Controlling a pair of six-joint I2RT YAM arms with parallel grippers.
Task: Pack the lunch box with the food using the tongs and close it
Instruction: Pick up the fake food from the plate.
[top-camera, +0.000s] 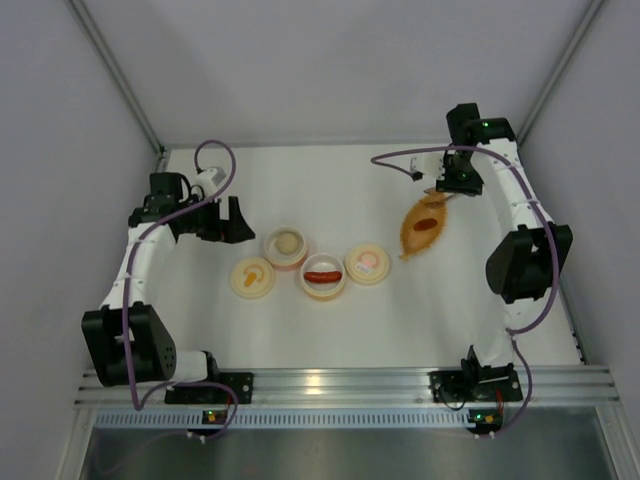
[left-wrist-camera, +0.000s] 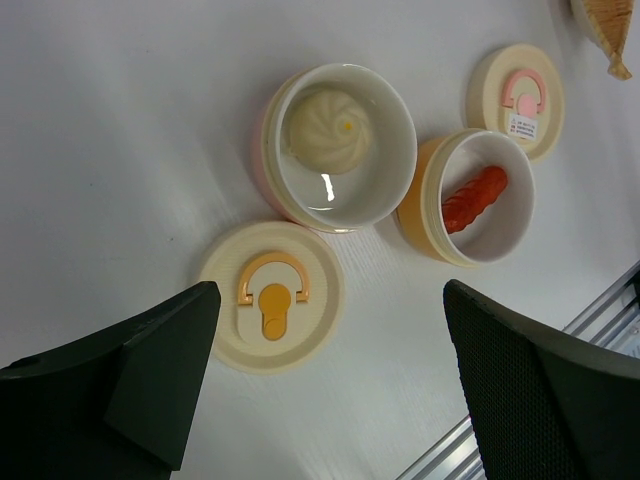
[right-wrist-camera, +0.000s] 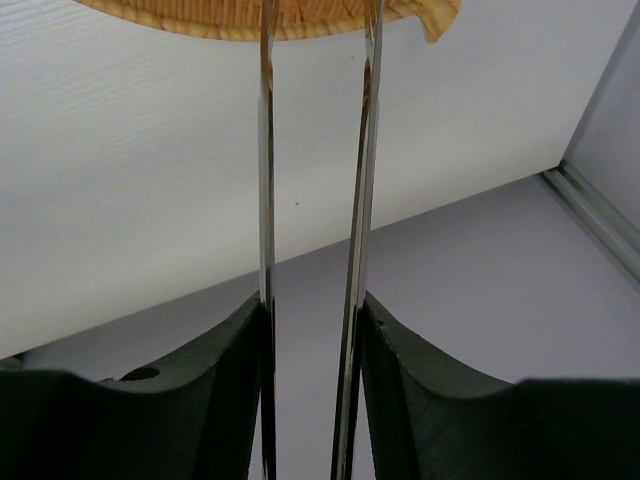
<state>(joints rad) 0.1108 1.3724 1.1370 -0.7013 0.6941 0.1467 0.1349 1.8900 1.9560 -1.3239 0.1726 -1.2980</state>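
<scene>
Right gripper (right-wrist-camera: 312, 310) narrow, clamped on tongs (right-wrist-camera: 266, 150), tips at leaf dish (top-camera: 410, 241) carrying red food piece (top-camera: 425, 224). Left gripper (left-wrist-camera: 330, 335) wide, idle left of open containers (left-wrist-camera: 385, 172). Straddle piece, squeeze gently.

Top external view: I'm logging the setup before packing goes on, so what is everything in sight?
Table: one, white, under everything.
Pink container: one, open, centre, holds the beige ball.
Orange container: one, open, beside the pink one, holds the red-orange piece.
Lids: two, cream, one with an orange handle, one with a pink one, flat by the containers.
Leaf dish: one, orange-brown, far right, with a red piece on it.
Tongs: one, silver, pointing at the dish.
Left gripper: open, left of the containers.
Right gripper: shut on the tongs.
</scene>
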